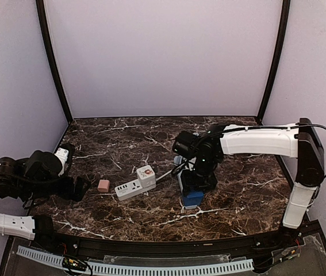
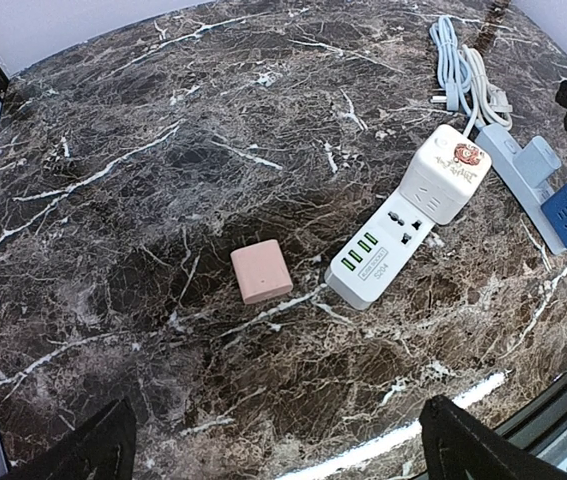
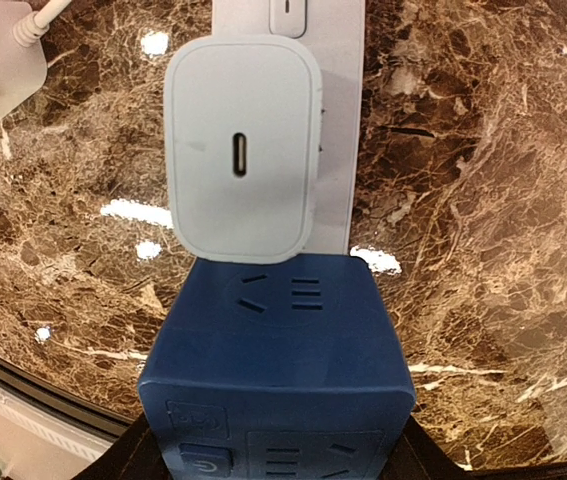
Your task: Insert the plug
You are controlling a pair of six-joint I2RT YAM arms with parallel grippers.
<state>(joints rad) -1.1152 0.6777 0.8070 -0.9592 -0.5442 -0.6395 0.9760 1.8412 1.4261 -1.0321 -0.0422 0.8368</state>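
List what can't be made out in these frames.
- Charger prongs: right wrist view, hidden under its own body; seated or not, unclear.
- Cube: left wrist view, cut by right edge.
- Pink block prongs: none show, top or left wrist view.
- Strip label: left wrist view, too small to read.

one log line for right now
left gripper: open, empty | right gripper: shut on cube | charger: on strip
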